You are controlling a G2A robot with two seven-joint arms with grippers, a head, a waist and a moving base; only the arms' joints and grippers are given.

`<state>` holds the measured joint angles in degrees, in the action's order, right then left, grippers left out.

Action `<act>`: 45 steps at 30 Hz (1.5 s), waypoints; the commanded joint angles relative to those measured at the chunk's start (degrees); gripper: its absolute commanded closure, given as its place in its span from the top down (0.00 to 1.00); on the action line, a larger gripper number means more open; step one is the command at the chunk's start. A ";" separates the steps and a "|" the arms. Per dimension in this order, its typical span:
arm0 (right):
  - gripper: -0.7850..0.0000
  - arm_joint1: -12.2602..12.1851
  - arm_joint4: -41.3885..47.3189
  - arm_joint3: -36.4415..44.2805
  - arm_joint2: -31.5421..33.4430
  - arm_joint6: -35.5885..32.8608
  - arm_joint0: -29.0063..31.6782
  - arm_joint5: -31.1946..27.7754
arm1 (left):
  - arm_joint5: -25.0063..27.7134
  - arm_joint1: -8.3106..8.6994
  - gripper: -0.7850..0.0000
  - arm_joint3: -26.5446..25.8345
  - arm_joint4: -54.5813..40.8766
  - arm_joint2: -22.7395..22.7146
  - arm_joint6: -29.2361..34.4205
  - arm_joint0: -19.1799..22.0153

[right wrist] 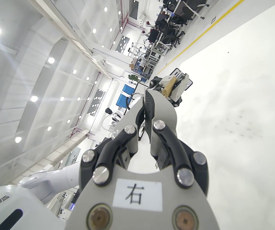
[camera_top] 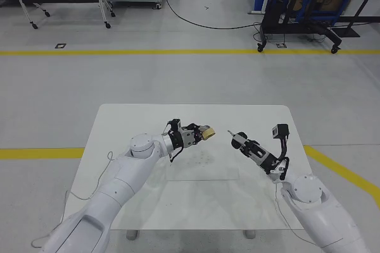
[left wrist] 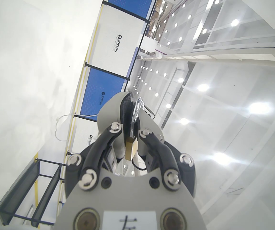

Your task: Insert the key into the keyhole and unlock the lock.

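Left pincer (camera_top: pixel 201 133) clasps lock (camera_top: pixel 208 133) over table (camera_top: pixel 145 120), opposite key (camera_top: pixel 230 133).

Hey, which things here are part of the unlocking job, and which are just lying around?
For the job: lock, in the left gripper; key, in the right gripper; both above the table.
Just around: black wheeled stand and cable, on the floor beyond the table.

2 arms, raised, tips facing, apart. Left gripper (camera_top: pixel 200 133): pinching lock (camera_top: pixel 208 132). Right gripper (camera_top: pixel 235 138): pinching key (camera_top: pixel 230 133).
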<state>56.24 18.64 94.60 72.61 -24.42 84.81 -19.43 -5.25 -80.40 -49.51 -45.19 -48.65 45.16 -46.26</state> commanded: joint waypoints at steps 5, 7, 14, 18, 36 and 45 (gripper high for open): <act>0.00 -0.14 -0.72 1.74 0.77 -2.25 -0.48 6.59 | -0.31 0.17 0.00 -0.39 -0.35 -0.90 0.06 -0.41; 0.00 -0.14 -0.72 1.74 0.77 -2.25 -0.48 6.59 | -0.31 0.17 0.00 -0.39 -0.35 -0.90 0.06 -0.41; 0.00 -0.14 -0.72 1.74 0.77 -2.25 -0.48 6.59 | -0.31 0.17 0.00 -0.39 -0.35 -0.90 0.06 -0.41; 0.00 -0.14 -0.72 1.74 0.77 -2.25 -0.48 6.59 | -1.19 0.12 0.00 -1.21 0.62 -0.39 -1.38 -1.17; 0.00 0.84 -3.45 13.77 -1.79 6.57 4.04 26.08 | -6.86 -0.87 0.00 -4.43 0.86 -0.42 -7.65 -2.89; 0.00 1.71 -2.21 13.46 -3.17 9.05 3.07 30.17 | -4.85 -0.86 0.00 -5.62 3.61 -1.17 -9.39 -3.67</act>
<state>57.89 16.28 108.17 69.56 -15.33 87.94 10.65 -10.16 -81.27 -55.02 -41.86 -49.77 35.90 -49.83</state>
